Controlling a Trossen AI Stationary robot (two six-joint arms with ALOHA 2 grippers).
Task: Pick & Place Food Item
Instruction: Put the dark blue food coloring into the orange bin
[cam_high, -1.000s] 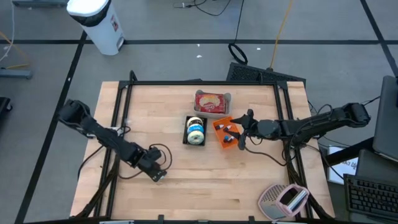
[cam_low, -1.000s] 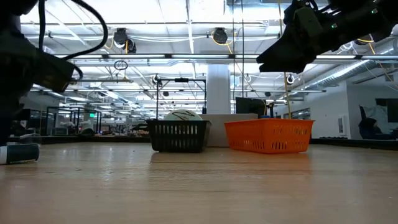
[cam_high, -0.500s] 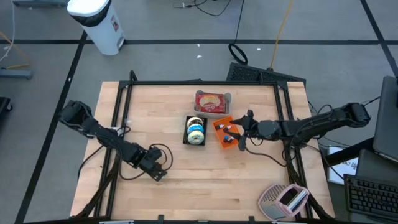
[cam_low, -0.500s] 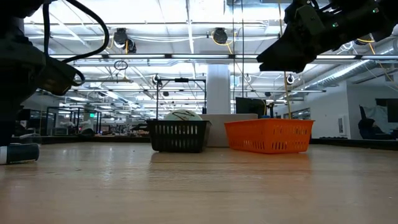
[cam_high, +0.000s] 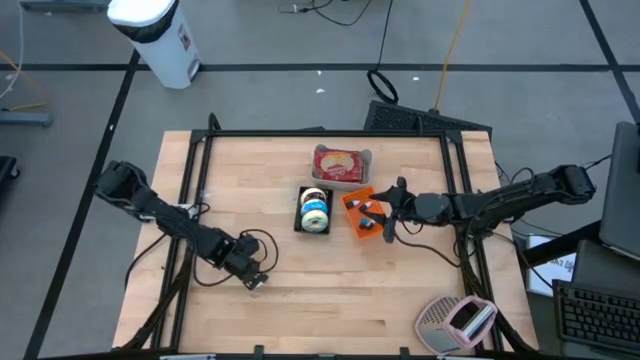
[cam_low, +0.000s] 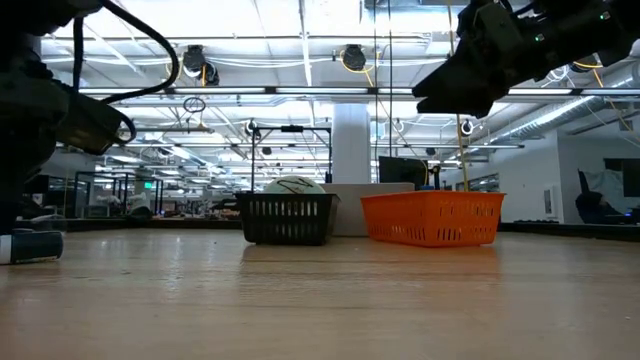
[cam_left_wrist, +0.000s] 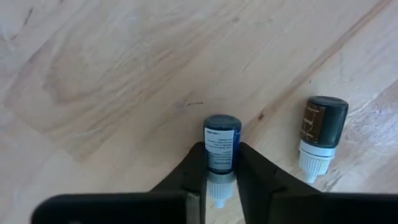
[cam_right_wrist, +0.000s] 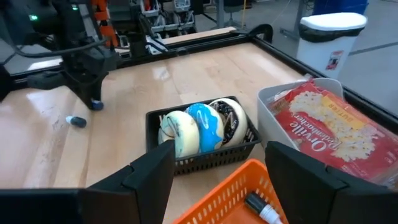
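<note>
From above, the left gripper (cam_high: 255, 281) pointed down at the pale wooden bench (cam_high: 300, 290) near its front left part, over a small bottle too tiny to make out there. The right gripper (cam_high: 385, 212) hung over the orange plastic basket (cam_high: 358, 222), which sat just beside the black mesh basket (cam_high: 314, 209) of round packaged food items; the grey tray with a red popcorn packet (cam_high: 342, 165) lay behind both.

At bench height, the black mesh basket (cam_low: 287, 218) and the orange plastic basket (cam_low: 432, 219) stood side by side, the right gripper (cam_low: 440, 90) above the orange one, and a small bottle (cam_low: 32, 246) lay at the far left edge.

In the left wrist view, the left gripper's fingers (cam_left_wrist: 194, 171) were closed on a small blue-capped bottle with a white tip (cam_left_wrist: 221, 152), lying on the bench. A second, brown-labelled dark bottle (cam_left_wrist: 319, 135) lay near it, apart.

In the right wrist view, the right gripper's fingers (cam_right_wrist: 147, 169) stood wide apart, holding nothing, above the orange basket's rim (cam_right_wrist: 211, 193).
</note>
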